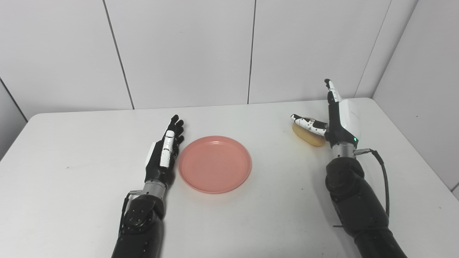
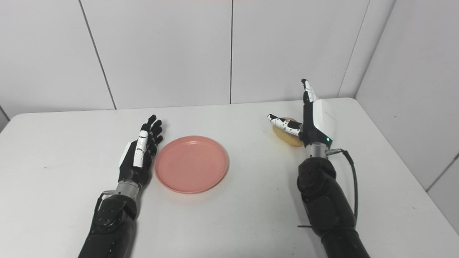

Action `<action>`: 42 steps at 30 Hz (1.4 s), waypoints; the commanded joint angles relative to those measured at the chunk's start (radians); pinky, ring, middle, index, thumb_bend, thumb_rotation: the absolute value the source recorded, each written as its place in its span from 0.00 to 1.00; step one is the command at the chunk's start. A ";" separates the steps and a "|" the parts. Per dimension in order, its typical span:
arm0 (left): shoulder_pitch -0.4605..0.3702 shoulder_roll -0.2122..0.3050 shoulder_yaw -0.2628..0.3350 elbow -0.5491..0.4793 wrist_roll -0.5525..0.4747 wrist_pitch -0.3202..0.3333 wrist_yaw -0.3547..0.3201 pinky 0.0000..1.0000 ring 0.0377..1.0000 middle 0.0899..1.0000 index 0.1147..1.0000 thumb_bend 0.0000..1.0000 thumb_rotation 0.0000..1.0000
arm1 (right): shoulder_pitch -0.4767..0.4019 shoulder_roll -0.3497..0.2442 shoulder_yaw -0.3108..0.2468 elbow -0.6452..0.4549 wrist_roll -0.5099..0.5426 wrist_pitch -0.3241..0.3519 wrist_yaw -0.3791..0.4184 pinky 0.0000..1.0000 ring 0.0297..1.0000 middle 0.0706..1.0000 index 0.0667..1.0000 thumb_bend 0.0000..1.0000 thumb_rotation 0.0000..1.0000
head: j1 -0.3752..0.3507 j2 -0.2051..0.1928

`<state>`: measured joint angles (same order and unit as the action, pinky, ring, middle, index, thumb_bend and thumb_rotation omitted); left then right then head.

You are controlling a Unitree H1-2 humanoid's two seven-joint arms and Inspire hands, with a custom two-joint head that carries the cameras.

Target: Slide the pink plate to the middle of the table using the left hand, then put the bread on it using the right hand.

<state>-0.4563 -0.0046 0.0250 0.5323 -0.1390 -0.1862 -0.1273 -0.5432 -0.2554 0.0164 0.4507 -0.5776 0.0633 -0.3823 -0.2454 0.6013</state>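
Observation:
A round pink plate [image 1: 214,164] lies flat and empty near the middle of the white table [image 1: 71,150]. My left hand [image 1: 164,152] is open, fingers straight, edge-on just left of the plate's rim, touching or nearly touching it. A tan bread roll [image 1: 308,135] lies on the table at the right. My right hand [image 1: 339,118] is open and upright right beside the bread, fingers pointing up and thumb stretched over the bread's top. It also shows in the right eye view [image 2: 315,118].
White panel walls stand close behind the table and along its right side. A black cable [image 1: 382,175] loops off my right wrist. Bare table lies between the plate and the bread.

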 commanded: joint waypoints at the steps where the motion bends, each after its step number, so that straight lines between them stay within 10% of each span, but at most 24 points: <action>1: 0.035 0.018 0.006 0.015 -0.001 -0.006 -0.007 1.00 1.00 0.97 0.96 0.50 1.00 | -0.057 -0.033 0.000 -0.002 0.004 0.027 0.018 0.78 0.88 0.91 0.92 0.77 0.38 | 0.002 0.001; 22: 0.040 0.006 0.020 -0.016 -0.004 -0.004 0.003 1.00 1.00 0.98 0.97 0.53 1.00 | -0.053 -0.057 0.067 0.048 0.036 0.103 0.133 0.59 0.69 0.76 0.79 0.72 0.11 | 0.009 0.008; 30: 0.037 0.005 0.024 -0.017 0.002 -0.011 0.017 1.00 1.00 0.97 0.96 0.52 1.00 | -0.044 -0.057 0.076 0.057 0.041 0.080 0.107 0.27 0.37 0.46 0.68 0.55 0.00 | 0.012 0.007; 42: 0.034 -0.001 0.029 -0.022 0.004 -0.010 0.028 1.00 0.99 0.97 0.95 0.50 1.00 | -0.044 -0.055 0.066 0.073 0.057 0.065 0.051 0.34 0.42 0.45 0.60 0.54 0.00 | 0.047 0.005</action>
<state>-0.4393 -0.0080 0.0527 0.5014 -0.1374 -0.1812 -0.1030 -0.5530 -0.2903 0.0913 0.5411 -0.5168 0.1605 -0.2973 -0.2086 0.6075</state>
